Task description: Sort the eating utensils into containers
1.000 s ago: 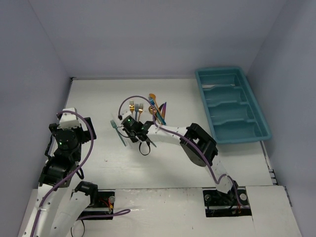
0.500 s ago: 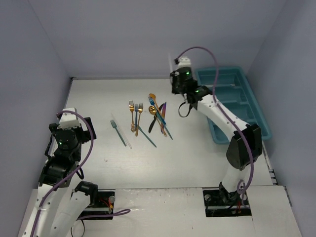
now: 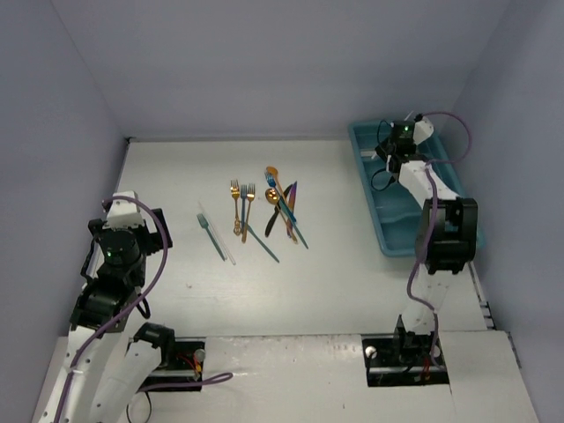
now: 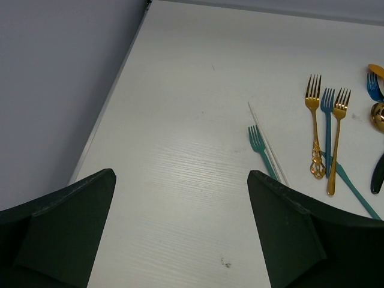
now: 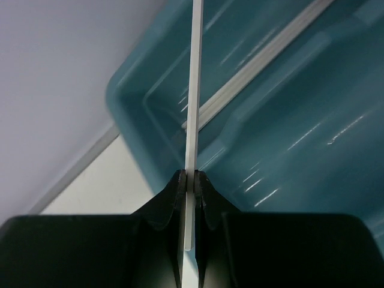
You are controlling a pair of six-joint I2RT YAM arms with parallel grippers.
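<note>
Clear-white thin plastic strip (image 5: 193,90) held over the long teal-blue plastic tray (image 5: 282,150): placing step.
Right gripper (image 5: 191,178), at upper right of the top view, pinches the strip near its lower end; the strip points up-frame above the tray's end section, where similar pale strips (image 5: 258,66) lie. Judged next: lower and line the strip up along that section, then part the jaws without flicking it out. Left gripper (image 4: 181,175) stands wide, empty, above the white table (image 4: 180,90) at left. Gold, teal and dark utensils (image 3: 264,211) lie unsorted at centre.
</note>
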